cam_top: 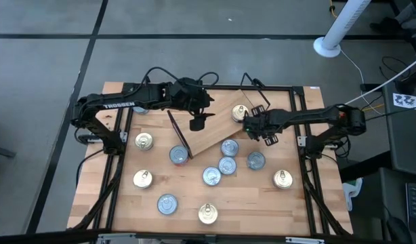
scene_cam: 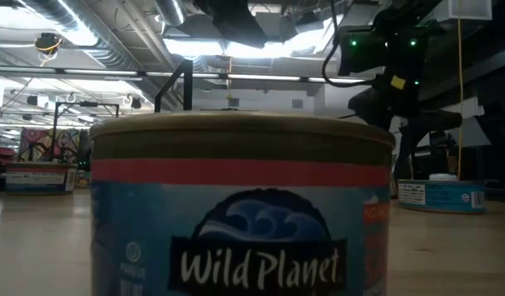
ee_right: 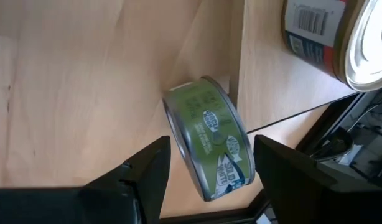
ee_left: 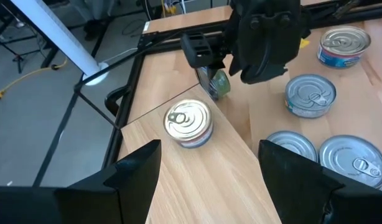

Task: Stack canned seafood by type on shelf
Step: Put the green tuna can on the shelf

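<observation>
The shelf (cam_top: 211,132), a light plank with a black wire leg frame, lies slanted mid-table. One gold-topped tin (ee_left: 188,121) stands on it near its far end. My right gripper (cam_top: 254,126) hangs by that end, shut on a green-labelled tin (ee_right: 209,146). My left gripper (ee_left: 209,180) hovers open above the plank's middle, nothing between its fingers. Several blue-labelled tins (cam_top: 227,165) and gold tins (cam_top: 144,141) stand loose on the tabletop. One blue tin (scene_cam: 240,205) fills the low view. My right gripper pinches the green-labelled tin between its two fingers, one on each flat face (ee_right: 178,146). The fingers slant down from the table's right side. The tin is turned on edge, its label wall (ee_right: 216,137) facing the wrist camera. I cannot tell whether its lower rim touches the plank.
A black frame (cam_top: 299,115) rims the table's far, left and right sides. Loose tins crowd the tabletop just near of the shelf, and others sit toward the near edge (cam_top: 207,214). A white pole base (cam_top: 328,46) stands on the floor beyond the far right corner.
</observation>
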`<action>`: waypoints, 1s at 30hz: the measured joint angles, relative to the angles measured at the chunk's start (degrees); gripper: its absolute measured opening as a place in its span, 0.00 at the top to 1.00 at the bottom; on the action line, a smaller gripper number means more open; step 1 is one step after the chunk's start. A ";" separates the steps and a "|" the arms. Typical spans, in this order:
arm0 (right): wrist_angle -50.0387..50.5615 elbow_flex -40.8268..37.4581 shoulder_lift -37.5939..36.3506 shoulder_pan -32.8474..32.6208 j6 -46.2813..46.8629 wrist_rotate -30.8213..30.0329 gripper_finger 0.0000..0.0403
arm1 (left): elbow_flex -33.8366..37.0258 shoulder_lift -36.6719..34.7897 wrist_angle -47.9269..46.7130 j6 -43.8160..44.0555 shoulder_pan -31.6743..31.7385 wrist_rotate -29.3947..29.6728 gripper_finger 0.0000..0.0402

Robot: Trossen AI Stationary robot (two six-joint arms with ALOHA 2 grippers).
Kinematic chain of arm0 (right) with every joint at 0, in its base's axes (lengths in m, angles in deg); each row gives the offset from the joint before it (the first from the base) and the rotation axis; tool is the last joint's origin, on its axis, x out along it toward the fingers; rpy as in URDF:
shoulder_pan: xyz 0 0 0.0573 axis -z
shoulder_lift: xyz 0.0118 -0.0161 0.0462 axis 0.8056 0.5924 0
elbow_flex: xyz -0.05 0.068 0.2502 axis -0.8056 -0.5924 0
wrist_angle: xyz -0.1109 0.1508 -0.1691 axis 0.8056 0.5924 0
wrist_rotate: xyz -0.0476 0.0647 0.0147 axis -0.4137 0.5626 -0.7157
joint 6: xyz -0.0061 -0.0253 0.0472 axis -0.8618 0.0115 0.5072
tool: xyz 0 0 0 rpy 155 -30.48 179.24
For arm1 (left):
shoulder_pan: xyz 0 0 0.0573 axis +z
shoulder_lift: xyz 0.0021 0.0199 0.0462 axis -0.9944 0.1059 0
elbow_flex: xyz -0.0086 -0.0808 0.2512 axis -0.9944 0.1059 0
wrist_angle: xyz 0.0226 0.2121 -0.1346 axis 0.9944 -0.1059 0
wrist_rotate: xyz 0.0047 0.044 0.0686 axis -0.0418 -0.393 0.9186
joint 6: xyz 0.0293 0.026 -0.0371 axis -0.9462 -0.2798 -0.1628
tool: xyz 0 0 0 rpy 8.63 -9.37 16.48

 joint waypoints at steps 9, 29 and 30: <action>0.21 0.00 0.58 2.52 -0.93 0.55 0.42 | 0.00 0.00 -0.01 0.04 0.00 0.00 0.34; 2.01 -0.02 2.15 6.32 -0.80 5.23 0.67 | 0.00 0.00 -0.04 1.34 -0.15 0.02 0.34; 2.60 -0.02 2.15 6.16 -0.78 5.24 0.68 | 0.00 0.00 -0.04 1.48 -0.19 0.02 0.34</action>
